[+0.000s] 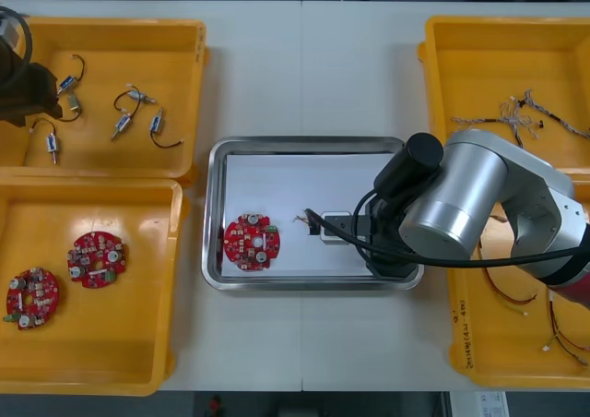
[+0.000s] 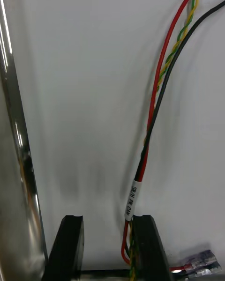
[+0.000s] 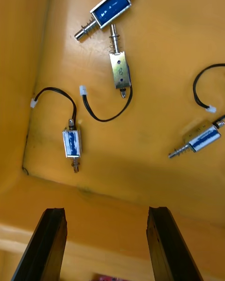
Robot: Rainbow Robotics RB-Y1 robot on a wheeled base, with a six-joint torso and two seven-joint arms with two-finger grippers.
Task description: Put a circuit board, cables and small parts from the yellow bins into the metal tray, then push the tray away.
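A red circuit board (image 1: 250,243) lies in the metal tray (image 1: 304,144), at its near left. My right gripper (image 1: 320,225) is low inside the tray, to the right of the board. In the right wrist view, the right gripper (image 2: 108,250) stands open on the white floor. A red, yellow and black cable (image 2: 157,103) runs down between the fingers, close against one finger (image 2: 149,248). My left gripper (image 1: 23,85) hovers over the far left yellow bin (image 1: 180,39). The left gripper (image 3: 107,243) is open above several small metal parts (image 3: 71,143) with black leads.
The near left bin (image 1: 138,362) holds two more circuit boards (image 1: 96,259). Twisted cables (image 1: 516,117) lie in the far right bin, and red and yellow cables (image 1: 516,297) in the near right bin, partly under my right arm. The tray's shiny wall (image 2: 18,168) runs beside my right fingers.
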